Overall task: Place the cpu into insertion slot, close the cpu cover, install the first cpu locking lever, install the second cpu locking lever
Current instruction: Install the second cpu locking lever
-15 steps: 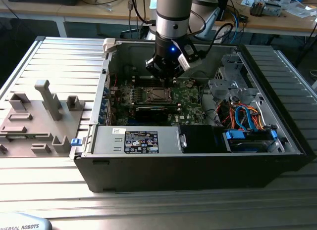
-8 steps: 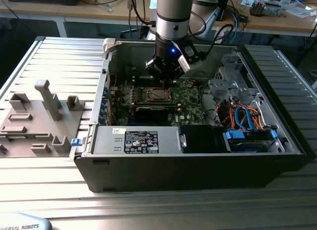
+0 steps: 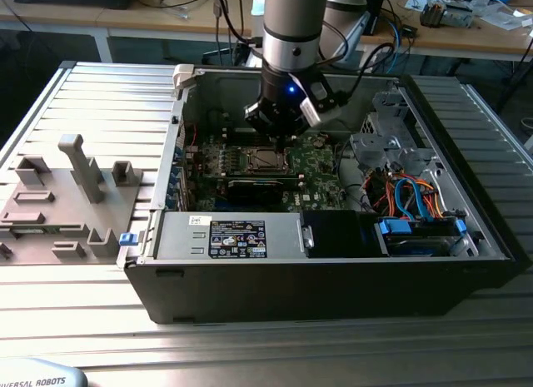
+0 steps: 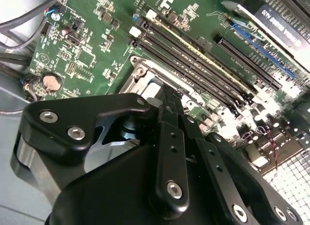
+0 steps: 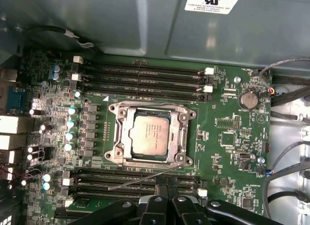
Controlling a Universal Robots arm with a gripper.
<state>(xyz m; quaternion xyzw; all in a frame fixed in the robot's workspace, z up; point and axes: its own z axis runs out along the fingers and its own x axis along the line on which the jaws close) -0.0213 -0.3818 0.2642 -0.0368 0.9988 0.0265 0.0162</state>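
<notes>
In the first wrist view the cpu (image 5: 150,134), a square silver chip, lies flat in the insertion slot (image 5: 192,112) on the green motherboard (image 5: 227,142). The cpu cover (image 5: 121,133), a grey metal frame, lies down around the chip. One thin wire locking lever (image 5: 140,180) sticks out at a slant from the socket's corner across the memory slots, unlatched. My gripper (image 5: 164,190) is shut with nothing between its fingers, its tips just beside that lever. In the second wrist view the gripper (image 4: 167,95) points at the socket's edge (image 4: 138,70). The exterior view has the gripper (image 3: 279,136) low over the socket (image 3: 265,160).
The board lies inside an open computer case (image 3: 333,270) with walls all around. Long memory slots (image 5: 145,82) flank the socket on both sides. A black card (image 3: 254,190), a drive cage (image 3: 379,141) and cable bundles (image 3: 412,195) sit nearby. A grey fixture tray (image 3: 67,195) stands at the exterior view's left.
</notes>
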